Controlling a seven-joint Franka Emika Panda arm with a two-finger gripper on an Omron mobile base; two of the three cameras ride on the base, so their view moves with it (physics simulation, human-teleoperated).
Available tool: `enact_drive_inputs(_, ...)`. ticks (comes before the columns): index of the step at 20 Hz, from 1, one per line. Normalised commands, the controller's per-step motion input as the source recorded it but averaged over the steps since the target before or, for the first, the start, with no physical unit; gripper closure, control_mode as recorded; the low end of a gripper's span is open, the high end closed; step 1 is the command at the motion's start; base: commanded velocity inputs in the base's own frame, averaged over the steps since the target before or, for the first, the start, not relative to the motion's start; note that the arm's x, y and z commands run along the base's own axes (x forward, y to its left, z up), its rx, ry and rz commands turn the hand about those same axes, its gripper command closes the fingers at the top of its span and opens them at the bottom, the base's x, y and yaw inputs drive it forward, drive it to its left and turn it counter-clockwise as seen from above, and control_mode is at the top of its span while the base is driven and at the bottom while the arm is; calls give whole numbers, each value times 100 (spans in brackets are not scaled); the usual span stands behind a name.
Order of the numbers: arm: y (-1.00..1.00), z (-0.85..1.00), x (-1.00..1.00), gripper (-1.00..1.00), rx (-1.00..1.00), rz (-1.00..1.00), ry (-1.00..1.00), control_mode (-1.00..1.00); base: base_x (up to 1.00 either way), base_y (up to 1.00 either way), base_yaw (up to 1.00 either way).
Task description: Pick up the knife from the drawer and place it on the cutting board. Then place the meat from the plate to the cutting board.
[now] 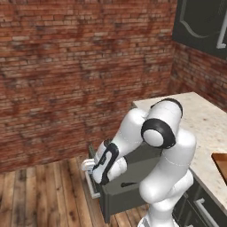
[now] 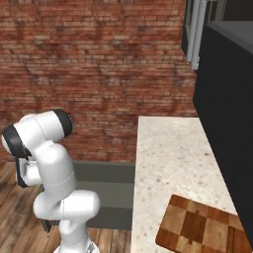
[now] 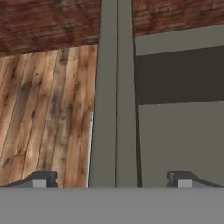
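Note:
The dark grey-green drawer (image 1: 128, 193) stands pulled out below the counter, also seen past the arm (image 2: 106, 190). A slim dark shape (image 1: 129, 184) lies on its floor, likely the knife's handle. My gripper (image 3: 111, 179) hangs open over the drawer's front panel (image 3: 116, 87), one fingertip (image 3: 41, 179) above the floor side and the other above the drawer's inside, with nothing between them. The silver bar handle (image 1: 91, 179) runs along the front. The checkered cutting board (image 2: 202, 228) lies on the counter's near right, its corner showing (image 1: 221, 163). The plate and the meat are out of view.
The speckled beige counter (image 2: 168, 163) runs along the right. A tall black appliance (image 2: 230, 99) stands on its far side. A brick wall (image 1: 80, 66) closes the back, and wooden floor (image 1: 44, 190) lies left of the drawer.

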Motion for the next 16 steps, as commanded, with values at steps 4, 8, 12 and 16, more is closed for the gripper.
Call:
enact_drive_inputs(4,14,23,-25,-100,-1,4,-1,-100,0,0,0)
enact_drive_inputs(8,0,81,-15,-100,0,12,0,-100,0,0,0)
enact_drive_inputs(12,0,78,0,-100,0,13,7,-100,0,0,0)
enact_drive_inputs(16,-13,97,0,-100,1,14,13,-100,0,0,0)
